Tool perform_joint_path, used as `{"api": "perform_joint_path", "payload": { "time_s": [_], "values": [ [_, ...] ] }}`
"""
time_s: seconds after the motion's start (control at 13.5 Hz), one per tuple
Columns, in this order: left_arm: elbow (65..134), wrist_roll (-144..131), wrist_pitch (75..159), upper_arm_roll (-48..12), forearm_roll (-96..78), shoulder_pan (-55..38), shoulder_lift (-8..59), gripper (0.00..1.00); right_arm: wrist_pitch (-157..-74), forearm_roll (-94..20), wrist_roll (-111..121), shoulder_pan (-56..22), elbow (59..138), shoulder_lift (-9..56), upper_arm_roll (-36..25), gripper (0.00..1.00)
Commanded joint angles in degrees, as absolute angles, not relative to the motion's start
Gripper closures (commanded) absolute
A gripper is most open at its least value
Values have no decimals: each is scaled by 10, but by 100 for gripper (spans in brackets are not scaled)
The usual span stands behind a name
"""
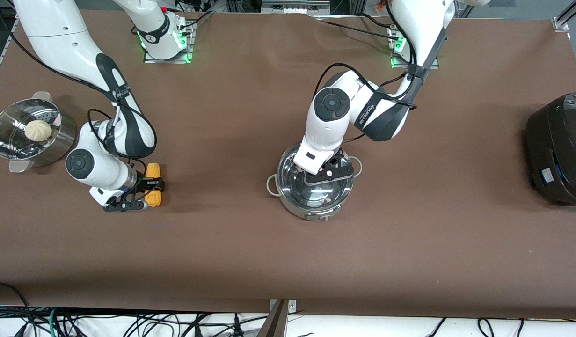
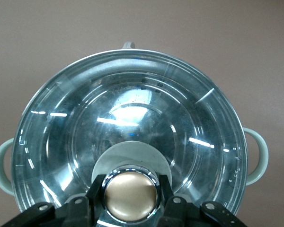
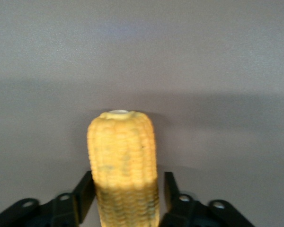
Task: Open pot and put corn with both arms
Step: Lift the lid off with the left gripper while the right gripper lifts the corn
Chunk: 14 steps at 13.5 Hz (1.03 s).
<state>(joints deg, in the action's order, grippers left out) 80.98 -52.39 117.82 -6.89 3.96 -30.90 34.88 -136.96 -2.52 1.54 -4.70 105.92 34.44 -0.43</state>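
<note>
The steel pot [image 1: 316,213] stands mid-table with its glass lid [image 1: 311,194] on it. My left gripper [image 1: 328,174] is down on the lid, its fingers shut on the tan knob [image 2: 131,196], one on each side. The lid [image 2: 132,109] and the grey side handles [image 2: 258,156] show in the left wrist view. The yellow corn [image 1: 153,185] lies on the table toward the right arm's end. My right gripper [image 1: 152,188] is low over it and open. Its fingers straddle the corn [image 3: 122,151], with a small gap showing at one finger [image 3: 169,182].
A perforated steel steamer basket [image 1: 54,145] holding a white bun [image 1: 38,130] stands at the right arm's end of the table. A large black cooker [image 1: 559,150] stands at the left arm's end. Bare brown table lies between corn and pot.
</note>
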Motion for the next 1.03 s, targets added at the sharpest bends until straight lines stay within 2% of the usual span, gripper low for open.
{"api": "perform_joint_path", "payload": {
  "time_s": [0.0, 0.3, 0.44, 0.59, 0.81, 0.96],
  "values": [
    [801, -491, 1122, -59, 17, -273, 288, 100, -1376, -35, 12, -46, 1063, 343, -1, 73],
    [832, -316, 1057, -59, -31, -176, 209, 100, -1334, -40, 15, -46, 1048, 318, 7, 73],
    [901, -205, 1058, -58, -30, -123, 163, 100, -1290, -82, -3, -47, 1028, 301, 13, 73],
    [959, -112, 1062, -55, -29, -81, 126, 100, -1241, -88, -46, -47, 991, 289, 45, 72],
    [1009, -1, 1084, -31, -25, -41, 115, 100, -1171, -77, -179, -61, 920, 288, 100, 72],
    [1051, 58, 1135, -5, -25, -31, 119, 100, -1140, -59, -264, -118, 865, 291, 103, 72]
  ]
}}
